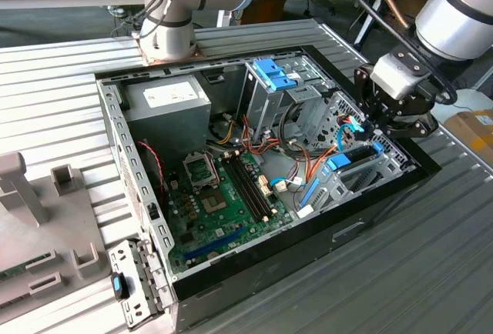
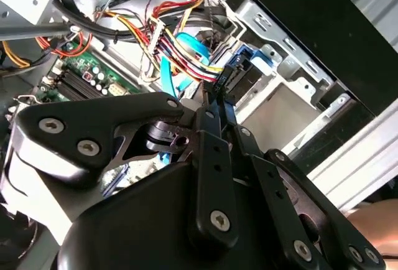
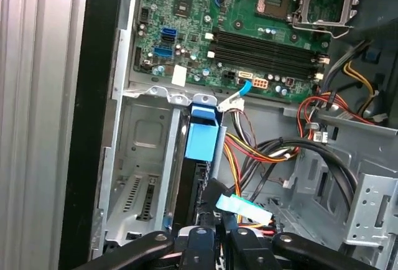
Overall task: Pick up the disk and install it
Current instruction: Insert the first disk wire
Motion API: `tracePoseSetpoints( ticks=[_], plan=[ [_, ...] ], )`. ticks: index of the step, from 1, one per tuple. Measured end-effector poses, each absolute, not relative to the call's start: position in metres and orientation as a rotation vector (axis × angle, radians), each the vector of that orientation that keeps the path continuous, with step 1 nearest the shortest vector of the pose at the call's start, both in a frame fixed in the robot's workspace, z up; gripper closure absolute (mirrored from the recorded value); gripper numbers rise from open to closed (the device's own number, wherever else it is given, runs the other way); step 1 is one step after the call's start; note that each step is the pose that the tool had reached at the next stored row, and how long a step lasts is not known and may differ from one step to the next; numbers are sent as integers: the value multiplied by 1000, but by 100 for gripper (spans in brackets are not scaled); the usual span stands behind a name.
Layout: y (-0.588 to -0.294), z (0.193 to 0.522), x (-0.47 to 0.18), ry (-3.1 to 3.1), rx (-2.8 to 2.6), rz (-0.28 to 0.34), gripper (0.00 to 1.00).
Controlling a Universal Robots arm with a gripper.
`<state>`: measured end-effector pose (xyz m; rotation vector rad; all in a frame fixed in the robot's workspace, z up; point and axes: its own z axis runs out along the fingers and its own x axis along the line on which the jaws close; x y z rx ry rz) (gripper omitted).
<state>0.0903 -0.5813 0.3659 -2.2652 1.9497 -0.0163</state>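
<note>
The disk (image 1: 357,155) stands on edge in the metal drive bay (image 1: 370,176) at the exterior view's right side of the open computer case. Its dark body is edged by a bright blue carrier. My gripper (image 1: 376,130) hangs directly over it, with its black fingers drawn close together on a black cable connector. In the first wrist view the disk (image 3: 201,140) runs edge-on from its blue tab down to my gripper (image 3: 214,237). In the second wrist view my gripper (image 2: 217,99) pinches the black cable connector beside the bay wall.
Red, yellow and orange cables (image 1: 308,161) and a thin blue cable (image 3: 244,206) crowd the bay. The motherboard (image 1: 223,188), power supply (image 1: 166,99) and a drive cage with a blue tab (image 1: 273,76) fill the case. A second arm's base (image 1: 166,34) stands behind; a grey fixture (image 1: 38,218) sits at the left.
</note>
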Motion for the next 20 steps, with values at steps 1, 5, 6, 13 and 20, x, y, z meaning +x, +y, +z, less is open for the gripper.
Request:
tracePoseSetpoints(
  ticks=[1, 5, 6, 13, 20],
  plan=[
    [-581, 365, 90, 1972, -2246, -19, 84],
    [-582, 363, 90, 2053, -2173, -27, 84],
    [-582, 361, 90, 2072, -2155, -29, 84],
    [-593, 358, 90, 2100, -2102, -2, 84],
    [-594, 354, 89, 2099, -2102, -1, 84]
  ],
)
